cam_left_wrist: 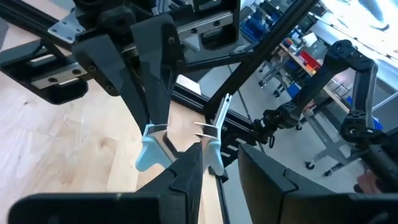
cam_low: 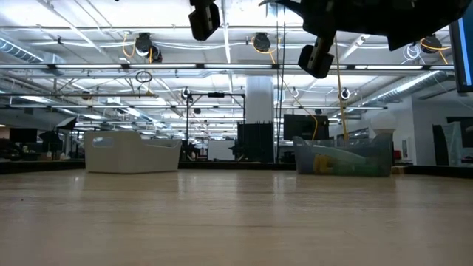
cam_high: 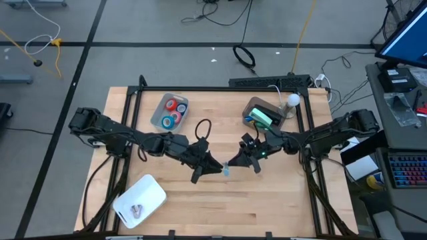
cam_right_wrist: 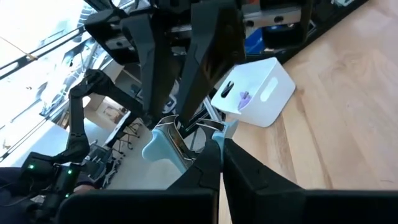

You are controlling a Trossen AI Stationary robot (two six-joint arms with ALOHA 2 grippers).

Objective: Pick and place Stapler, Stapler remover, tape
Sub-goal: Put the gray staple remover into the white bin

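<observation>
A pale blue staple remover (cam_high: 225, 171) with metal claws hangs in the air over the table's middle, between my two grippers. My right gripper (cam_high: 233, 163) comes from the right and is shut on it. My left gripper (cam_high: 215, 167) faces it from the left and is open. In the left wrist view its fingers stand on either side of the remover's other wing (cam_left_wrist: 215, 160). The red and blue tape rolls (cam_high: 173, 112) lie in a clear tray at the far left. A green stapler (cam_high: 261, 118) lies in a clear bin at the far right. My right gripper (cam_right_wrist: 221, 152) pinches one pale blue wing (cam_right_wrist: 229, 129) of the staple remover between its two fingers, coming about level from the table's right. The remover is lifted clear of the table, and its metal claws (cam_left_wrist: 205, 129) show between the wings.
A white bin (cam_high: 150, 190) stands at the near left corner with a purple remover (cam_high: 137, 211) in it. A black cable loop (cam_high: 203, 127) stands up from my left gripper's wrist. Black frame rails (cam_high: 127, 113) run along the table's left and right sides.
</observation>
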